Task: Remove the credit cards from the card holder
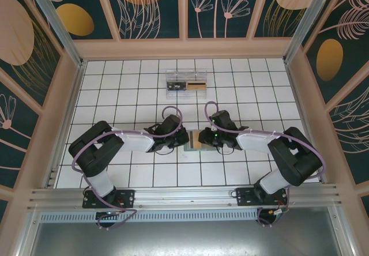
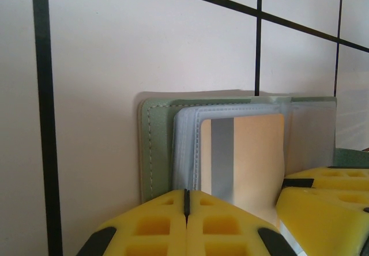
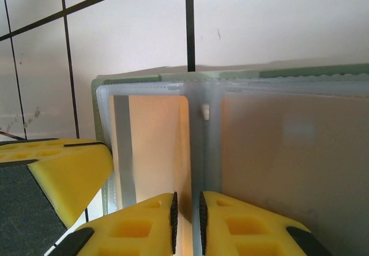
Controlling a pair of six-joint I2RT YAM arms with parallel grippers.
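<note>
The card holder (image 1: 195, 142) lies open on the tiles between my two grippers, grey-green outside (image 2: 155, 146), with blue-grey clear sleeves inside (image 3: 288, 152). A tan credit card (image 2: 253, 158) with a grey stripe sits in one sleeve (image 3: 155, 146). My left gripper (image 2: 186, 194) is shut, its yellow tips resting on the holder's near edge (image 1: 181, 140). My right gripper (image 3: 187, 198) comes in from the right (image 1: 206, 139). Its jaws stand a narrow gap apart over the card's edge and the sleeve seam. I cannot tell whether they touch the card.
A clear plastic box (image 1: 185, 76) stands at the back middle of the table, with a black card (image 1: 176, 85) and a tan card (image 1: 198, 86) in it. Walls enclose the table on three sides. White tiles spread around the holder.
</note>
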